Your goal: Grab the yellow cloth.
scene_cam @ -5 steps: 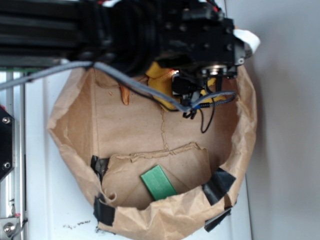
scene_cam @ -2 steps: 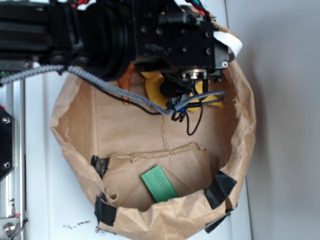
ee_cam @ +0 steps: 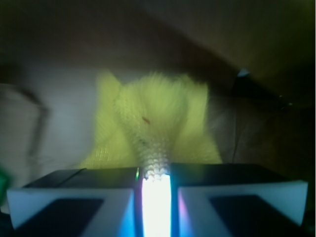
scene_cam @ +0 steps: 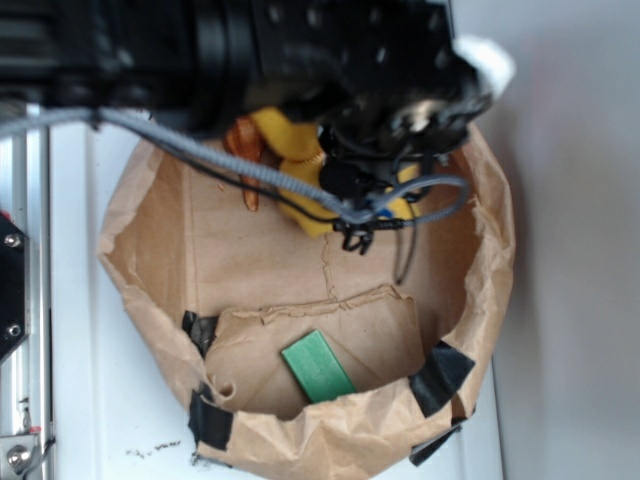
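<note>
The yellow cloth (scene_cam: 290,160) hangs bunched under the black arm at the back of the brown paper bag (scene_cam: 490,290). In the wrist view the yellow cloth (ee_cam: 153,118) fans out ahead of my gripper (ee_cam: 155,175), and a fold of it is pinched in the narrow slot between the two dark fingers (ee_cam: 98,180). The gripper is shut on that fold. In the exterior view the fingertips are hidden behind the wrist and its cables.
An orange-brown shell (scene_cam: 243,140) lies against the bag's back wall left of the cloth. A flat green block (scene_cam: 317,367) rests at the bag's front. Black tape patches (scene_cam: 440,370) hold the rim. A metal rail (scene_cam: 12,300) runs along the left.
The arm has shifted toward the back of the bag and lifted. The yellow cloth has come up with it and more of it shows at the left beside the shell.
</note>
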